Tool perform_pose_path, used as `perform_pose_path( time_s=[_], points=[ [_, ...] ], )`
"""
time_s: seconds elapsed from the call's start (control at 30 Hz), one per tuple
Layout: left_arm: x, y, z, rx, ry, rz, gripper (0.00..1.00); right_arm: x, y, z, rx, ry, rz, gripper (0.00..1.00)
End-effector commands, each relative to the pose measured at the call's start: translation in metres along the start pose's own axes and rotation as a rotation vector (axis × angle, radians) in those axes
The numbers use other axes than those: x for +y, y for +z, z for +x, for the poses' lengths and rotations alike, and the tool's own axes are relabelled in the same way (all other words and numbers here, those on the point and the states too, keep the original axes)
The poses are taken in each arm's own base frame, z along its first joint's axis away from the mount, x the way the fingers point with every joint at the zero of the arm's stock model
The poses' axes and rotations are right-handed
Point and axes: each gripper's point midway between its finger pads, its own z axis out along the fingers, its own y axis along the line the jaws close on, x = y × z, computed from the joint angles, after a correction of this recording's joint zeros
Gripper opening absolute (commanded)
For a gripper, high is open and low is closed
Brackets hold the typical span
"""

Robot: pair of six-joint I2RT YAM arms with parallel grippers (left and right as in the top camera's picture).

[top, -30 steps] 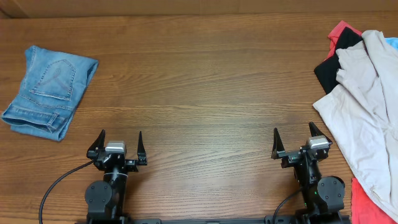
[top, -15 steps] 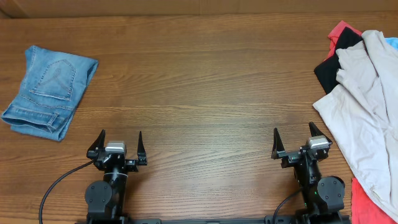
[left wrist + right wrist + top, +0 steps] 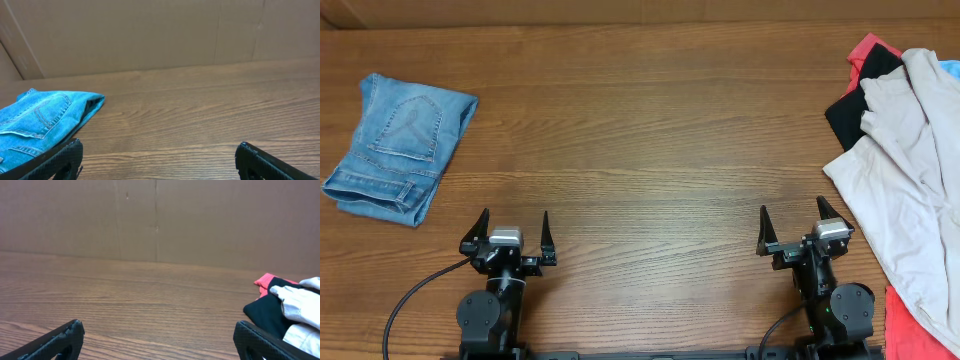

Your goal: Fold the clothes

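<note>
A heap of clothes lies at the table's right edge: pale beige shorts [image 3: 910, 160] on top, a black garment [image 3: 848, 108] and a red one [image 3: 868, 50] under them, a sliver of light blue [image 3: 950, 68] at the far right. In the right wrist view the black garment [image 3: 267, 312] and beige cloth [image 3: 302, 305] show at the right. Folded blue jeans [image 3: 395, 145] rest at the far left, also in the left wrist view as blue jeans [image 3: 37, 122]. My left gripper [image 3: 510, 235] and right gripper [image 3: 793, 228] stand open near the front edge, holding nothing.
The wooden table [image 3: 640, 130] stretches between the jeans and the heap. A brown cardboard wall [image 3: 150, 35] stands behind the table's far edge. More red cloth [image 3: 910, 325] lies at the front right corner beside the right arm.
</note>
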Motion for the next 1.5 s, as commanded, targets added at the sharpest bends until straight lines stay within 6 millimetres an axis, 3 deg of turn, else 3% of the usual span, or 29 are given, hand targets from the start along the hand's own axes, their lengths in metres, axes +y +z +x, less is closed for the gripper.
perform_pose_path(
  time_s=[0.0,0.93,1.03,1.13,1.47],
  points=[
    [0.001,0.0,0.0,-0.005,0.001,-0.008,1.0,-0.001,0.0,0.001,-0.007,-0.003,0.002,1.0],
    [0.001,0.0,0.0,-0.005,0.0,-0.009,1.0,0.001,0.0,0.001,-0.005,0.004,-0.006,1.0],
    [0.002,0.0,-0.003,-0.014,-0.064,-0.015,1.0,0.003,0.0,0.001,-0.004,0.024,-0.023,1.0],
    [0.003,-0.003,-0.015,-0.036,-0.123,-0.015,1.0,0.003,-0.002,-0.006,-0.008,0.031,-0.02,1.0],
    [0.027,-0.023,-0.088,-0.067,-0.134,-0.132,1.0,-0.018,-0.017,-0.043,0.077,0.161,0.103,1.0]
  ],
)
